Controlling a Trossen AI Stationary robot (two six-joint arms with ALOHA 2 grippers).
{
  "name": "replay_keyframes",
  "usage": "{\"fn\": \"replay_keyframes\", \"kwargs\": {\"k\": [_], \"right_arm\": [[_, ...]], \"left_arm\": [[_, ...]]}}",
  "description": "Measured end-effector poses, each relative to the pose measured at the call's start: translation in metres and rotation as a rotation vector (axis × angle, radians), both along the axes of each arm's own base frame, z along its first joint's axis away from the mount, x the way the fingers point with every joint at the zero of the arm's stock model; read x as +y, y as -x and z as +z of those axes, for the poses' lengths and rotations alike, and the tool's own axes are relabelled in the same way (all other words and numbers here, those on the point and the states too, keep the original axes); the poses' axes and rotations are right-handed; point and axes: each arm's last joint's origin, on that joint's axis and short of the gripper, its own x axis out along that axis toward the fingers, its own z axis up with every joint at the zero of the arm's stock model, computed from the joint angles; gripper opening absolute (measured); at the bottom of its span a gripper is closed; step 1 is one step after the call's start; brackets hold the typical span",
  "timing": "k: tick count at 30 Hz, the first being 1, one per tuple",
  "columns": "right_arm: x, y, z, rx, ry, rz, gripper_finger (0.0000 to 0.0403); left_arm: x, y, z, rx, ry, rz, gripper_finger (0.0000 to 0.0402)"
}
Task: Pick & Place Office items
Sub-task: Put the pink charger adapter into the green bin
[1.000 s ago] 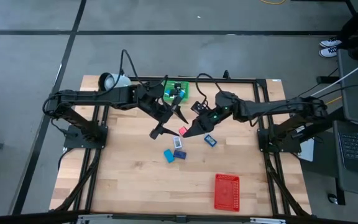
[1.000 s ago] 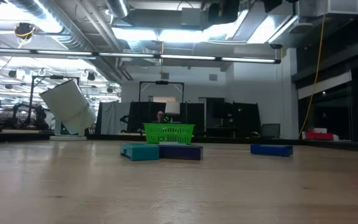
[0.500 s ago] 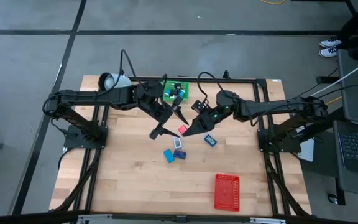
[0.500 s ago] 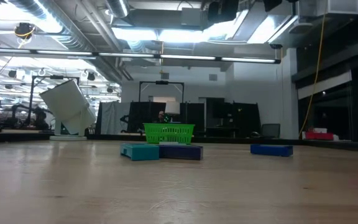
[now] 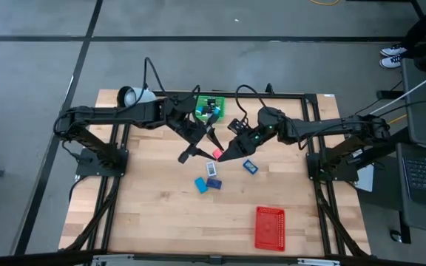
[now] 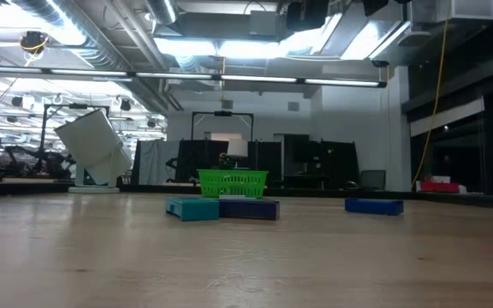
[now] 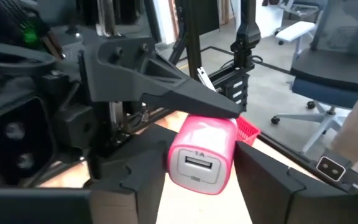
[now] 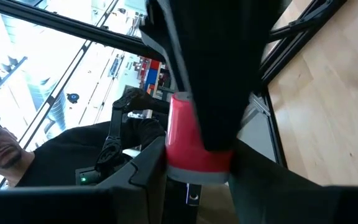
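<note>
The red-white piece [image 5: 217, 154] is a pink-red USB charger with a white end. It sits between my two grippers over the middle of the table. My left gripper [image 5: 210, 148] comes from the table's left and my right gripper [image 5: 222, 154] from the right, and only the right is shut on it; the left is still closing. In the left wrist view the charger [image 7: 202, 163] shows its USB port end. In the right wrist view the charger [image 8: 182, 140] is half hidden by the left gripper's finger [image 8: 210, 74]. The low view shows neither gripper nor charger at table height. My left gripper [image 7: 202, 180] is closing on the charger's two side faces [image 7: 174, 163] with both fingers, coming from the table's left, with the port end toward its wrist. The charger is off the table. My right gripper [image 8: 197, 180] pinches the charger's red body [image 8: 174, 149] between both fingers, coming from the table's right. One of its fingers [image 7: 185, 93] lies along the charger's upper face, crosswise to the left gripper's closing.
The green tray [image 5: 211, 108], holding small items, stands at the far edge behind the grippers, and a white thing on a stand [image 5: 132, 95] sits at the far left. Blue flat pieces [image 5: 200, 185] [image 5: 214, 182] [image 5: 250, 166] and a white-blue bit [image 5: 211, 169] lie below the grippers. The red tray [image 5: 270, 227] is near right.
</note>
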Motion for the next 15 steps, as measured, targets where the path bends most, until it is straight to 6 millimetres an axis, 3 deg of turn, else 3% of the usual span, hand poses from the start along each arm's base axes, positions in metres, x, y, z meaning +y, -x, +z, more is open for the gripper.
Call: {"fn": "replay_keyframes", "kwargs": {"k": [15], "right_arm": [[0.0006, 0.0004, 0.0011, -0.011, -0.002, 0.024, 0.0134]], "left_arm": [[-0.0003, -0.0033, -0.0024, 0.000, 0.004, -0.011, 0.0148]]}}
